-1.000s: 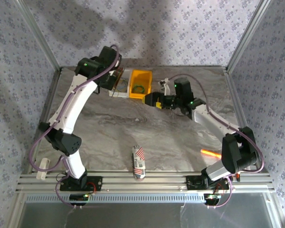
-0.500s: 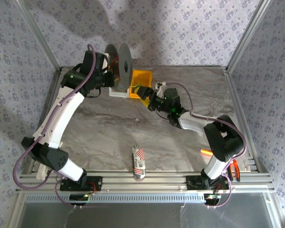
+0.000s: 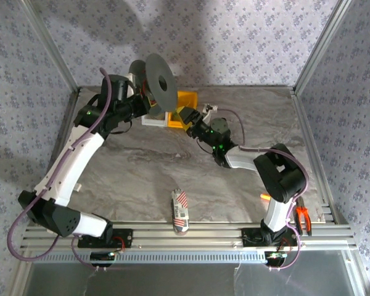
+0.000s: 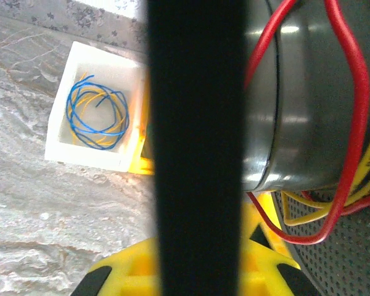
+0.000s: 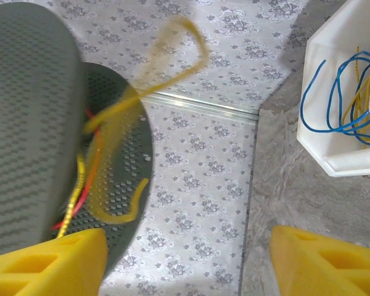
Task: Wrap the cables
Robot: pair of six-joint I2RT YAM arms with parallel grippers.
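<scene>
A: Left gripper (image 4: pixel 197 280)?
B: Clamped tight on the spool (image 3: pixel 159 82). The edge of its black disc is pinched between the fingers, and the spool is held up off the table (image 3: pixel 142 166).
A: Yellow wire (image 5: pixel 172 75)?
B: Some sits on the spool's core with a red wire (image 4: pixel 351 92). A loose loop sticks out from the spool. It's blurred in the right wrist view, so I can't tell where its end goes.
A: Right gripper (image 5: pixel 188 265)?
B: Just right of the spool, jaws wide apart, nothing between them.
A: Rest?
B: White tray (image 4: pixel 58 132) on the spool's near side, with more yellow wire coiled with blue wire (image 4: pixel 71 114). Yellow bin (image 3: pixel 188 98) just right of the spool.
</scene>
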